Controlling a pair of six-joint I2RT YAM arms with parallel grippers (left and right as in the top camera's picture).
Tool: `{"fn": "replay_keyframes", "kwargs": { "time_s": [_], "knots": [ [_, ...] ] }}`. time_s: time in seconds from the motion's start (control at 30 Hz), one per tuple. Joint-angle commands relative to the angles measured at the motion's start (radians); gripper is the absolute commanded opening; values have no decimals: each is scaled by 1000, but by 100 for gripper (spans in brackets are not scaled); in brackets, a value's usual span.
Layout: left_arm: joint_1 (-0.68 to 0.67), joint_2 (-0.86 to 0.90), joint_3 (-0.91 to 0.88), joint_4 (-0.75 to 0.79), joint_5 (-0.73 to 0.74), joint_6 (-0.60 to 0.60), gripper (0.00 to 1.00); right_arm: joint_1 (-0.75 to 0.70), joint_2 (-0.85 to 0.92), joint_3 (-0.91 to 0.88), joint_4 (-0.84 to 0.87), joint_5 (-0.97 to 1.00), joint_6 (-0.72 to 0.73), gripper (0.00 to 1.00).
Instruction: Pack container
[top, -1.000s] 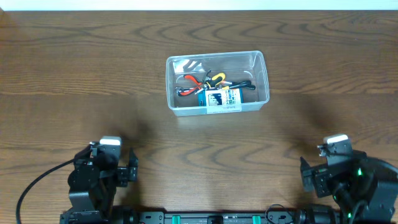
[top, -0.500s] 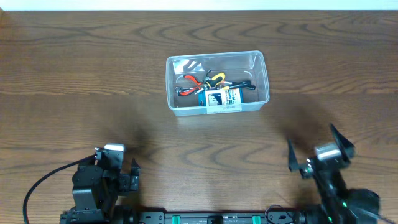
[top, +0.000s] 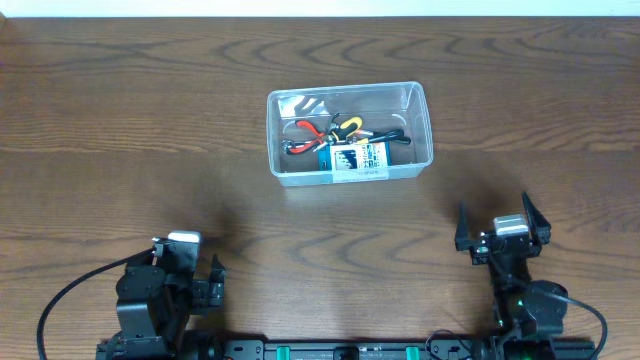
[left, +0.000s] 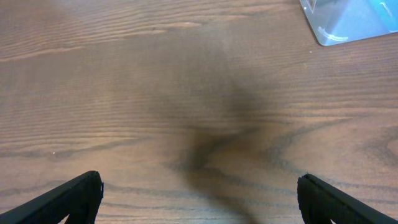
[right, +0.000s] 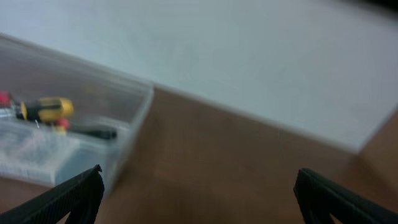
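Not much of the contents can be made out. Through the clear walls of the container (top: 348, 134) a jumble is seen: red handles (top: 306, 129), a yellow handle (top: 348, 123), a black piece (top: 392, 136) and a blue-and-white packet (top: 356, 156) laid against the near wall. The red handles are those of a pair of pliers or cutters, but which of these they actually are can't be told. The right wrist view is badly blurred and only one end of the bin is caught there. In the left wrist view just a corner of it is cut off at the top right. Both arms are cropped by the near edge of the worktop (top: 120, 120).

The container is set roughly midway between the left and right edges, closer to the far edge than the near one, and well apart from both grippers. Wide stretches of wood grain are seen on every side of it.

The left gripper (left: 199, 190) is held by the near left corner with fingers spread wide. The right gripper (top: 496, 222) is held toward the near right corner, fingers likewise wide apart.

Some print is seen on the packet, but it's too small to be read.
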Motion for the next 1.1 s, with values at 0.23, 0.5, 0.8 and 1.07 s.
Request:
{"fn": "replay_keyframes", "kwargs": {
  "time_s": [0.23,0.5,0.8,1.07],
  "knots": [
    [-4,-6,2,0,-8,-13,98,-1,-7,-2,-17,74,97,99],
    [-4,-6,2,0,-8,-13,98,-1,-7,-2,-16,74,97,99],
    [-4,-6,2,0,-8,-13,98,-1,-7,-2,-16,74,97,99],
    [-4,-6,2,0,-8,-13,98,-1,-7,-2,-16,74,97,99]
  ]
}}
